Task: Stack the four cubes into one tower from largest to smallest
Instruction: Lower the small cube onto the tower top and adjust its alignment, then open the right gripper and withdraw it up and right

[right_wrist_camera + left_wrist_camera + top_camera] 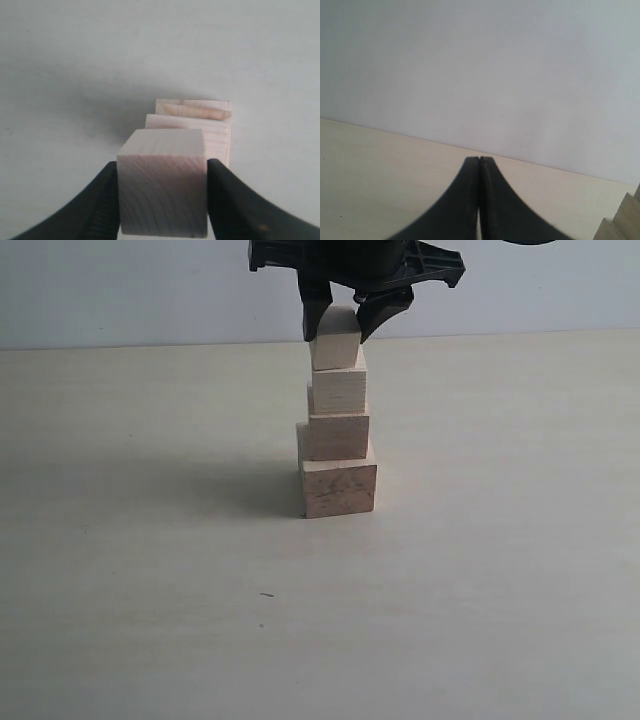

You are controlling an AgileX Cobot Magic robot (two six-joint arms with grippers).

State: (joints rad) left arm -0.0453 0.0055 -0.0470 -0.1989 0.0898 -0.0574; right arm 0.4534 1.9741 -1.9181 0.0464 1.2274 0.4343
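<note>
1. Tower (337,430) stood near the table's (150,590) middle, four pale cubes stepped from wide to narrow.
2. Base cube (339,488), with darker grain marks, sat on the table; second cube (337,436) and third cube (338,390) rested above it, edges not quite aligned.
3. Top cube (335,340) touched the third cube's upper face.
4. Right gripper (340,332) hung at the tower's 12 o'clock, its fingers (100,210) closed on the top cube from 9 and 3 o'clock, pressing opposite faces.
5. Left gripper (479,161) had its fingers pressed together, holding nothing, with the tower's stepped edge at the rim of its view.
6. Shadow (220,485) lay at the tower's 9 o'clock on the table.
</note>
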